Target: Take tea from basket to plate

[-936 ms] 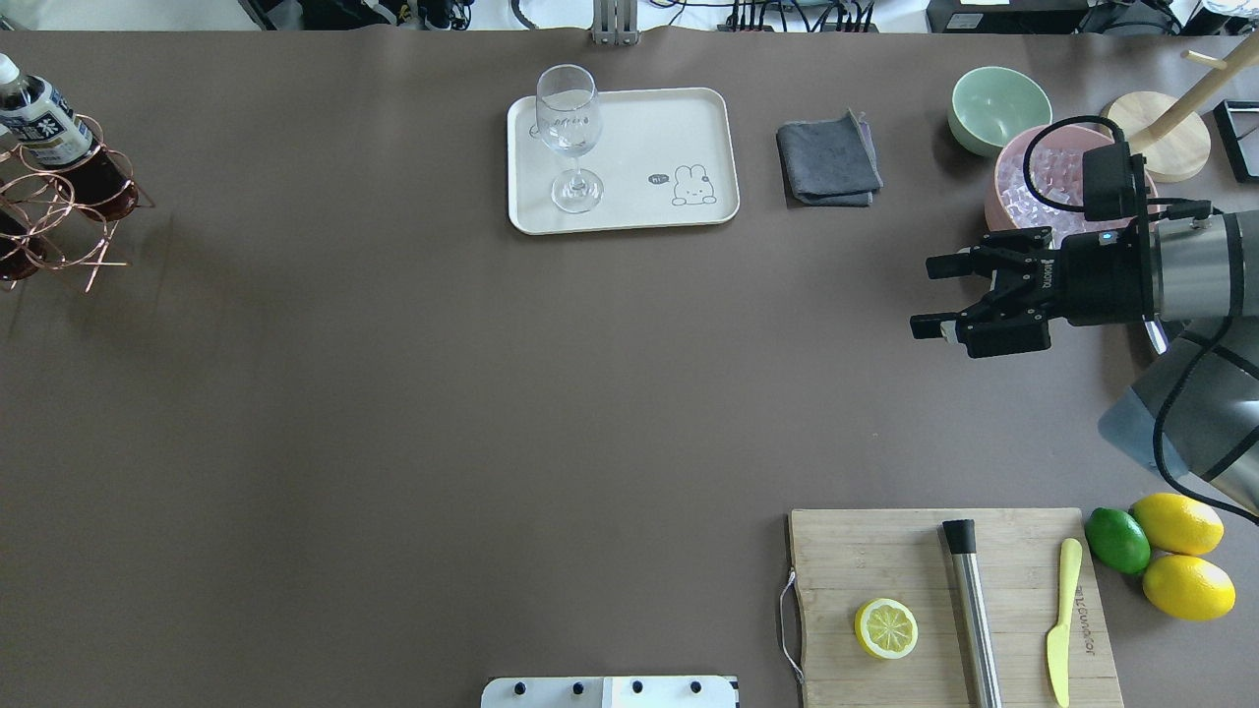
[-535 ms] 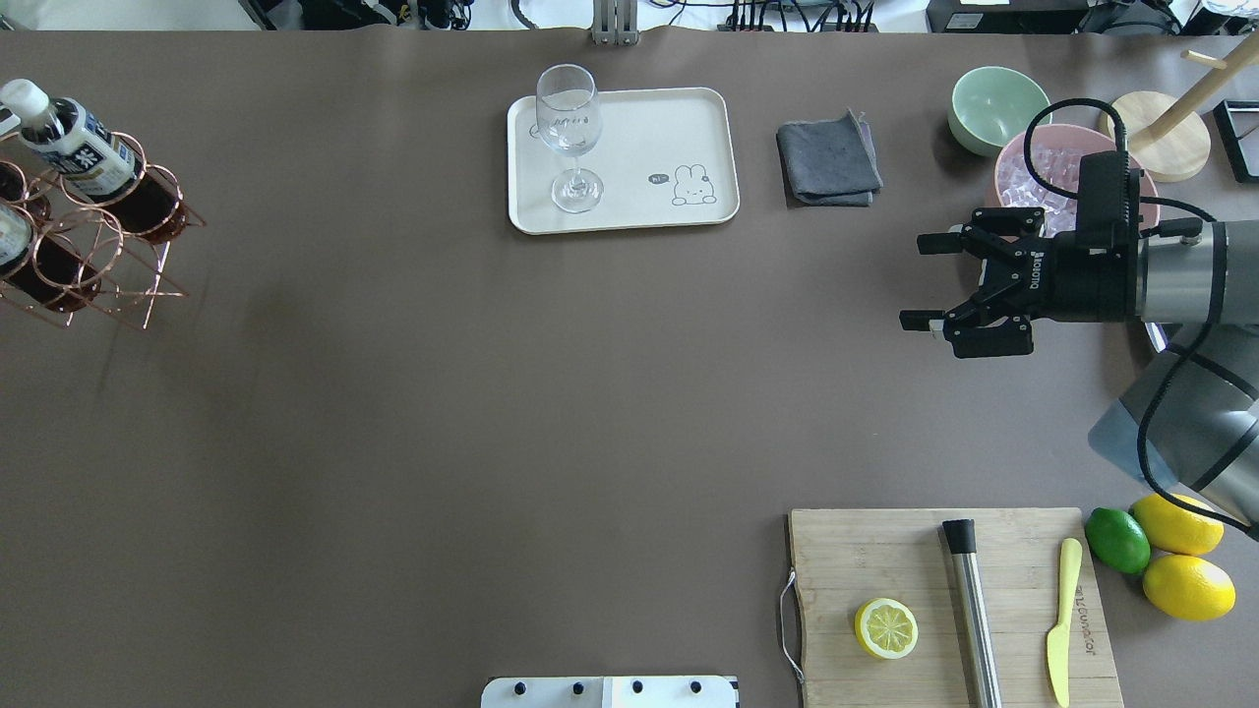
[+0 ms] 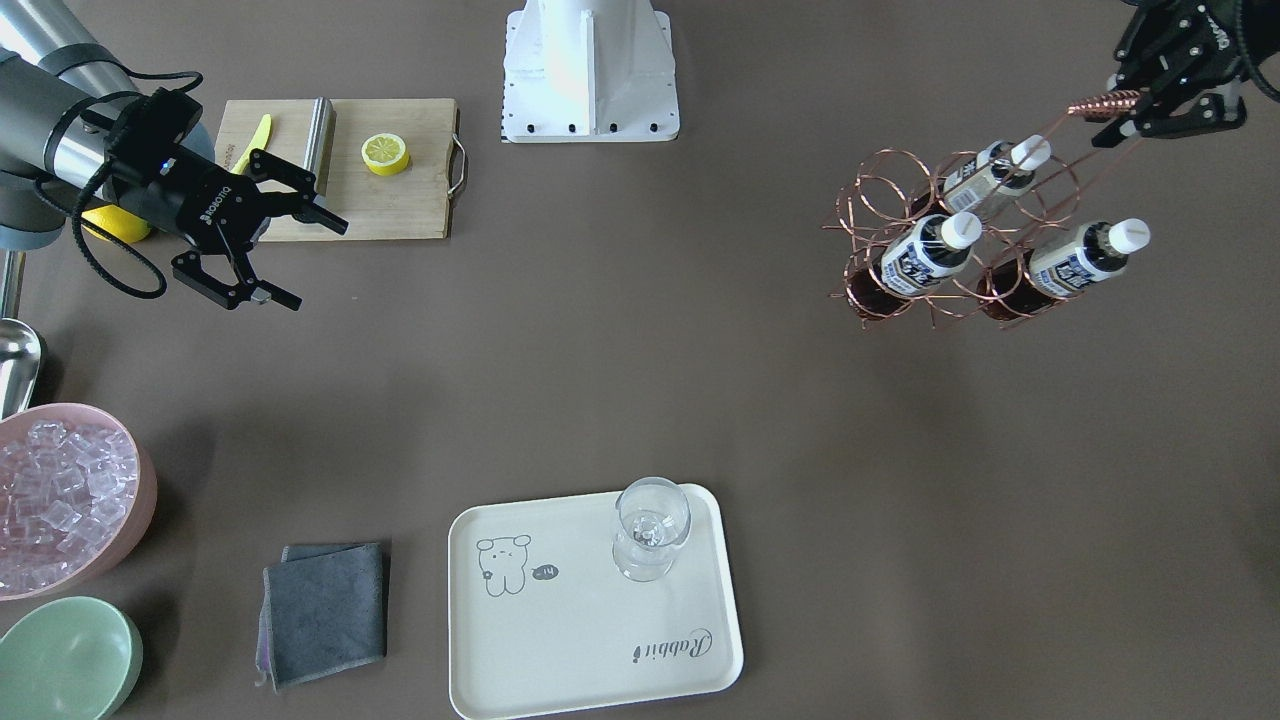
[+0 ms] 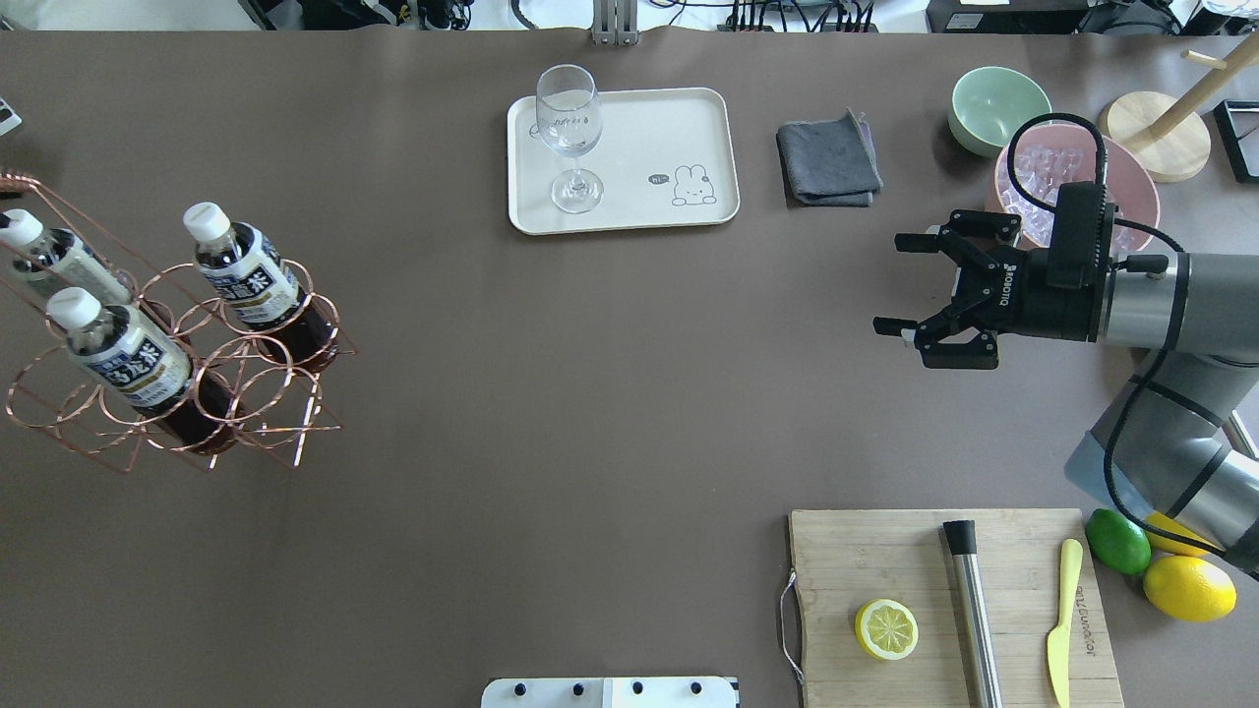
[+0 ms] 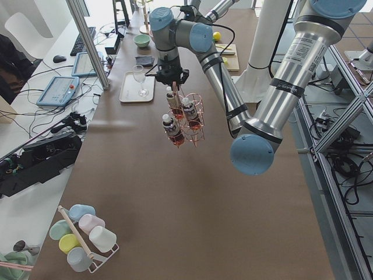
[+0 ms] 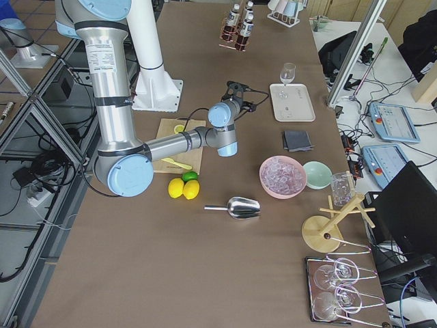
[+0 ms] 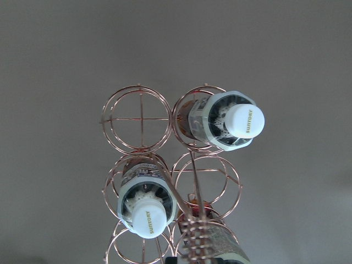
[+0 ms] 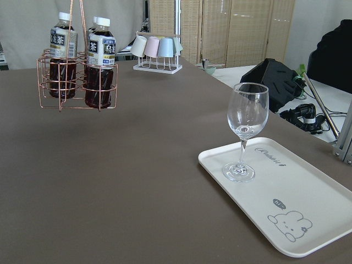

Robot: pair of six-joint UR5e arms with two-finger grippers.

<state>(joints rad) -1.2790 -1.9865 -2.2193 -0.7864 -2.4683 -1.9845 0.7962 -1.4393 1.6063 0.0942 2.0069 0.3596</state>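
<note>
Spanning every view, a matte brown bench point(image 4: 590, 393) is seen. Well apart from the plate point(image 4: 649, 128), toward the robot's left, the rose-gold wire basket point(image 7: 141, 117) of six round ring cells is hung clear of the bench. Its coiled handle point(image 3: 1100, 103) is clamped between the fingers of the left gripper point(image 3: 1128, 112). The plate is a smooth cream rectangle with rounded corners. On the plate's opposite side, past a folded grey cloth point(image 4: 828, 162), the right gripper point(image 4: 893, 283) is held with fingers spread wide. Three clear, white-capped bottles of dark tea point(image 4: 246, 280) are kept upright in the basket. A stemmed glass point(image 4: 569, 118) is stood on the plate.
</note>
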